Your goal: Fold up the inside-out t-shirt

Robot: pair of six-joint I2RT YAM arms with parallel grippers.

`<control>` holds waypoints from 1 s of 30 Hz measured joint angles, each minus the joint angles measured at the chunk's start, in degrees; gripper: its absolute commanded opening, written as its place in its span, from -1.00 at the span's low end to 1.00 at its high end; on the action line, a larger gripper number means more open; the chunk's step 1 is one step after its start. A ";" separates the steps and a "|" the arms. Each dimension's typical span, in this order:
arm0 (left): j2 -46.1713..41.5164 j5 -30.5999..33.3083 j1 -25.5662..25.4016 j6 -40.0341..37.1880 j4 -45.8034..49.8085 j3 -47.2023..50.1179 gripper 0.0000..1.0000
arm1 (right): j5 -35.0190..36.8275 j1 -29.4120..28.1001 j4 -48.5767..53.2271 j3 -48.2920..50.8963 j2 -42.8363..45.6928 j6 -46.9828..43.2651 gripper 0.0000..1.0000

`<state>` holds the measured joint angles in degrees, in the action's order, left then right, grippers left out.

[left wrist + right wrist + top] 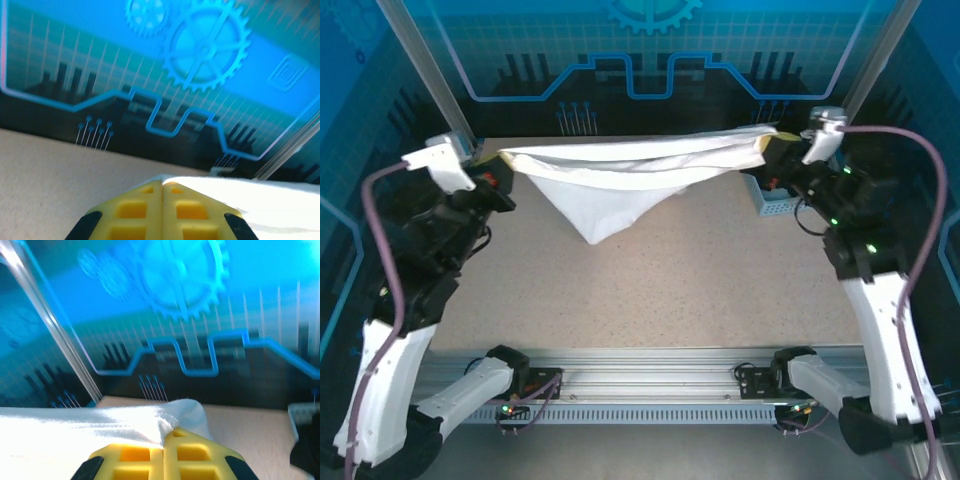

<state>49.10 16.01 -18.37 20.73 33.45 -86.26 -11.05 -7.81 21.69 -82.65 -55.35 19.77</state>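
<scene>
The inside-out t-shirt (620,175), white and thin, hangs stretched in the air across the back of the table, sagging to a point near the middle. My left gripper (492,165) is shut on its left end, my right gripper (775,150) shut on its right end. In the left wrist view the yellow fingers (135,210) are pressed together at the left gripper (162,184), with the t-shirt (265,200) running off to the right. In the right wrist view the right gripper (165,436) pinches a fold of the t-shirt (75,430) that spreads to the left.
A light blue basket (775,203) stands at the right back of the table (670,290), just under my right gripper; its rim (300,412) shows at the right wrist view's edge. Blue patterned walls and slanted metal posts close in the back and sides.
</scene>
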 measured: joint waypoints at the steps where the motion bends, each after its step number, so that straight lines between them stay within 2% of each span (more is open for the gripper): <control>1: -0.55 0.02 0.00 -0.17 0.26 -1.22 -1.00 | -0.15 0.00 0.94 -1.57 1.42 -0.26 -1.00; 4: -0.90 0.37 0.00 -0.79 0.63 -4.09 -1.00 | -1.20 0.00 2.80 -4.61 4.92 -0.55 -1.00; 8: 2.93 2.43 0.68 -1.75 0.50 -4.90 -1.00 | -1.33 0.00 2.99 -4.39 4.50 -0.55 -1.00; 11: 11.58 2.21 4.59 -1.73 0.15 -6.86 -1.00 | -0.68 0.00 2.51 -4.35 -0.63 -0.55 -1.00; 14: 24.41 0.72 9.14 -1.53 0.26 -14.21 -1.00 | 0.68 0.00 1.95 -8.13 -9.66 -0.59 -1.00; 18: 41.62 -1.97 12.94 -1.33 3.41 -33.11 -1.00 | 2.47 0.28 1.36 -20.92 -24.72 -0.79 -1.00; 22: 53.51 -4.24 14.86 -1.44 7.76 -57.99 -1.00 | 2.27 0.74 4.79 -43.87 -37.83 -0.76 -1.00; 24: 53.77 -4.98 15.06 -1.64 8.17 -63.98 -1.00 | 1.64 0.74 6.16 -55.06 -42.03 -0.81 -1.00; 26: 49.90 -5.49 15.13 -1.79 7.89 -63.54 -1.00 | 0.92 0.70 8.02 -62.12 -43.08 -1.09 -1.00; 28: 41.07 -6.19 15.13 -1.79 4.68 -53.90 -1.00 | -0.11 0.63 8.96 -64.19 -41.20 -1.77 -1.00; 30: 30.25 -6.84 15.13 -1.73 1.60 -40.57 -1.00 | -1.05 0.44 8.94 -59.54 -36.63 -2.34 -1.00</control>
<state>79.35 9.17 -3.25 19.00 35.05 -126.82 -12.10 -7.38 30.63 -142.19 -91.98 17.43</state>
